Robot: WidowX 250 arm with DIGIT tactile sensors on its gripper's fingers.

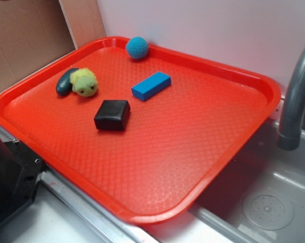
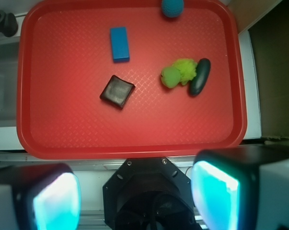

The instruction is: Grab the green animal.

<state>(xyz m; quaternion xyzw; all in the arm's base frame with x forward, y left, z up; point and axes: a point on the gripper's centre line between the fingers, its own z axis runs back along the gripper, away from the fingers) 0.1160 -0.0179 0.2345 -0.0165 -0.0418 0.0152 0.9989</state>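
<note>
- The gripper [image 2: 134, 191] shows only in the wrist view, at the bottom edge: two pads [image 2: 55, 201] glowing teal, spread wide apart with nothing between them, so the hand stands open.
- It hangs high above, outside the near rim of the tray [image 2: 134, 143], well apart from everything on it.
- The tray is red, with a textured floor, and serves as the landmark here.
- The black block [image 1: 112, 115] lies nearest the tray's middle, flat and alone.
- The green animal [image 1: 84, 83] sits on the tray floor toward the left rim in the exterior view, a fuzzy yellow-green ball with a shaggy tuft and tiny dark eyes.
- A dark oval [image 1: 66, 82] lies just beside it on the rim side, touching its fuzz.
- The blue block [image 1: 151, 85] lies flat beyond the tray's middle, apart from the rest.
- The blue ball [image 1: 137, 47] rests against the tray's far rim.
- The tray overhangs a grey sink [image 1: 263, 202], with a grey faucet [image 1: 296, 96] past its right corner.
</note>
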